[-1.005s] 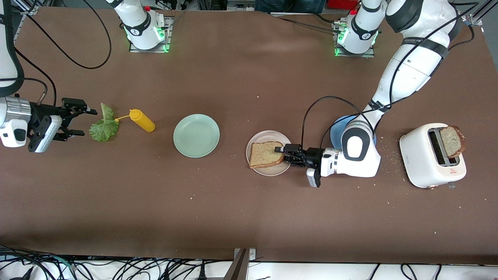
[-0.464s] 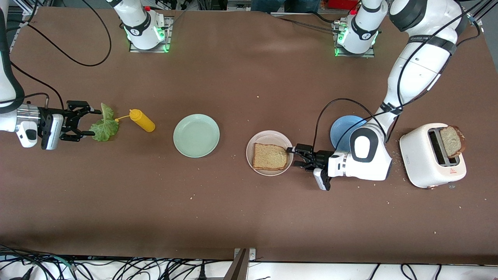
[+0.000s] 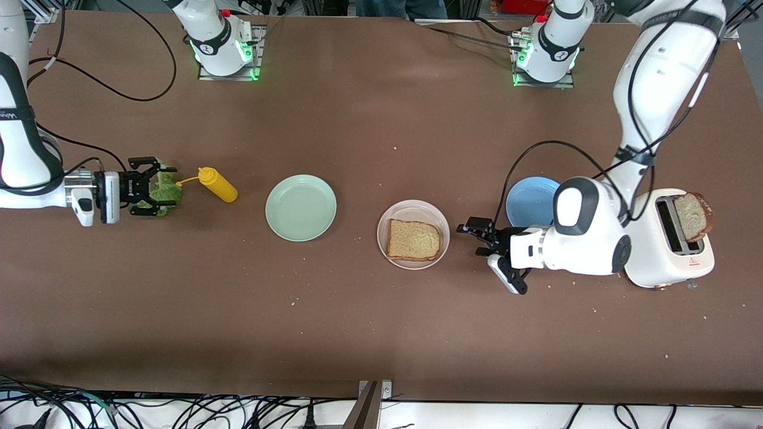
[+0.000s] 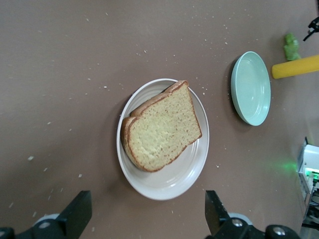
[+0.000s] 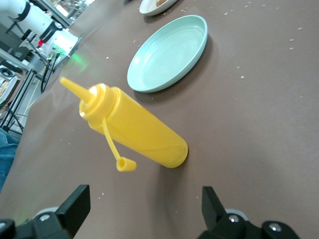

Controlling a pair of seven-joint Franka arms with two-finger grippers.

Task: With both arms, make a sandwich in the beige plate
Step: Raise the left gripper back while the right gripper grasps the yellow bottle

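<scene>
From the front, one toast slice (image 3: 414,240) is lying flat in the beige plate (image 3: 413,211); the left pincer (image 3: 478,235) is sitting wide open just beside it. The right pincer (image 3: 147,189) is spread wide above the lettuce leaf (image 3: 165,189).

Left wrist: the toast is on the plate.

Right wrist: a yellow bottle (image 5: 130,125) is lying on the table (image 5: 259,114).

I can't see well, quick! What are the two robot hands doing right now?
Left gripper: open, empty, beside the beige plate.
Right gripper: open, fingers above the lettuce leaf, not shut.
</scene>
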